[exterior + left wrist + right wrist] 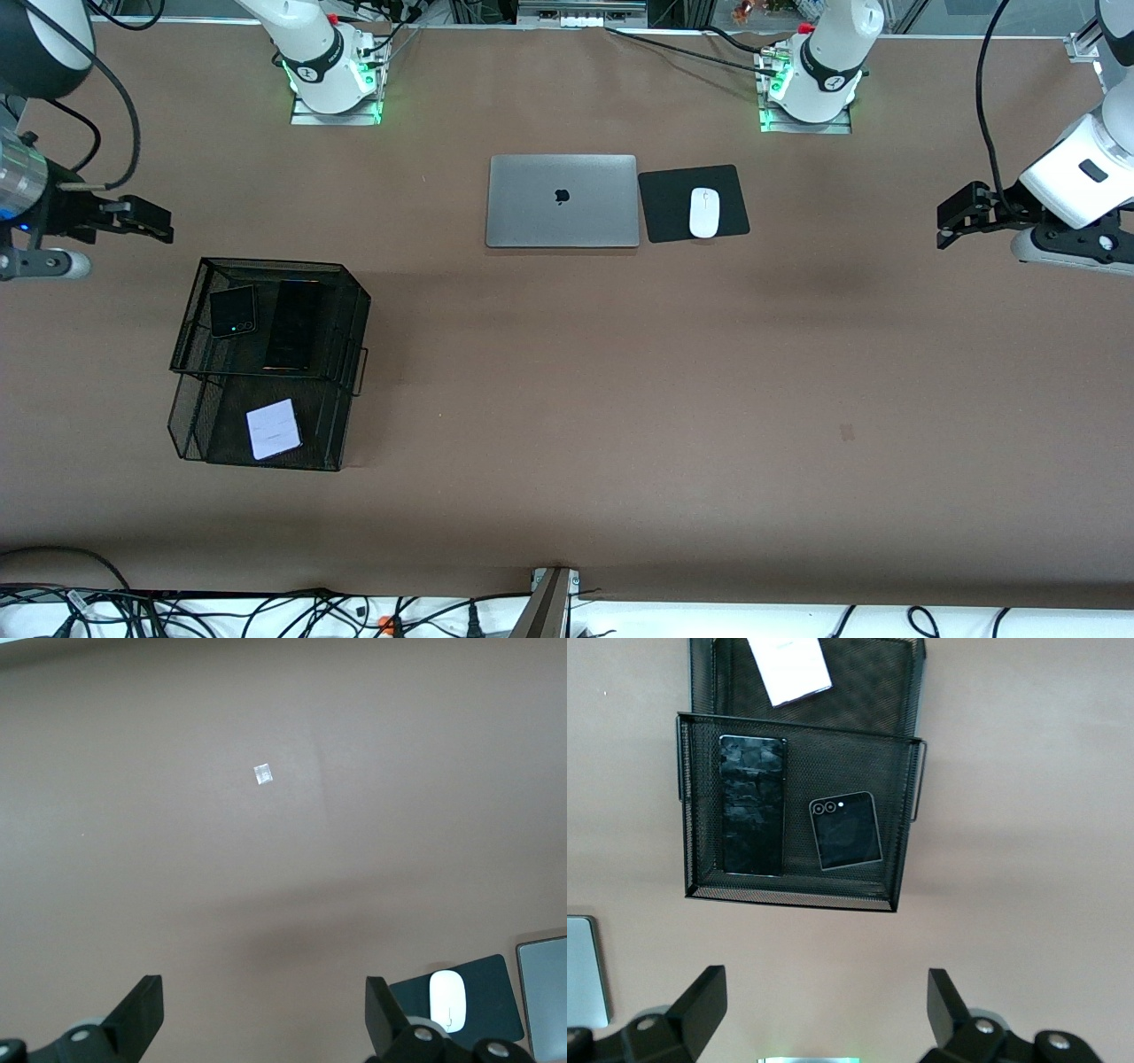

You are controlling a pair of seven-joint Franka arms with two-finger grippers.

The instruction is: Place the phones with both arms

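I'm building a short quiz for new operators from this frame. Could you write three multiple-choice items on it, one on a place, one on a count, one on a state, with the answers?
1. Where does the white card lie?
A. On the laptop
B. In the lower tier of the mesh tray
C. On the mouse pad

2. How many phones lie in the upper tier of the mesh tray?
A. One
B. Two
C. Three

3. How do the two grippers stand?
A. Both open and empty
B. Both shut on phones
C. One open, one shut on the mouse

Answers:
1 B: the front view shows it on the lower tier, nearer the camera than the upper tier.
2 B: the flip phone and the long black phone lie side by side there.
3 A: the left gripper and the right gripper both show spread fingers with nothing between them.
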